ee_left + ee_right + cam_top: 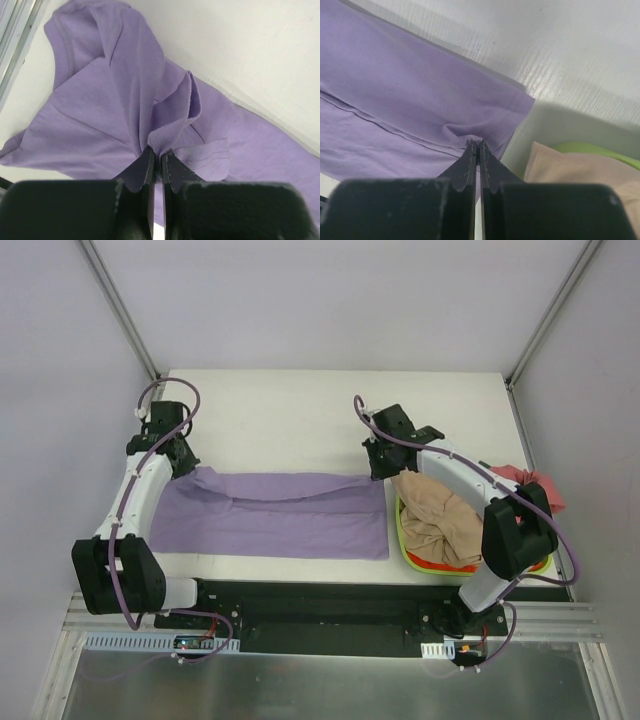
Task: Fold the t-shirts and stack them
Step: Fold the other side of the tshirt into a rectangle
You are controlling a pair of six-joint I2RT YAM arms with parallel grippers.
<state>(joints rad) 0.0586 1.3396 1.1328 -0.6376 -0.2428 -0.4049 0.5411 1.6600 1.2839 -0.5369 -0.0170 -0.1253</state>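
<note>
A large lavender t-shirt [270, 515] lies spread across the table between the two arms. My left gripper [183, 462] is shut on a bunched fold at its far left corner; in the left wrist view the cloth [125, 100] rises in a pleat into the closed gripper [158, 151]. At the shirt's far right corner my right gripper [378, 472] is shut on the edge, and the right wrist view shows the purple cloth [410, 100] puckered at the gripper [477, 144]. A tan t-shirt [440, 520] lies crumpled in the basket, and a pinkish-red t-shirt [530, 480] lies behind it.
The lime-green basket [401, 532] stands at the right, close beside the lavender shirt's right edge, under the right arm. The tan shirt [570, 170] and the basket rim [590, 149] show in the right wrist view. Walls and metal posts [120, 310] enclose the table.
</note>
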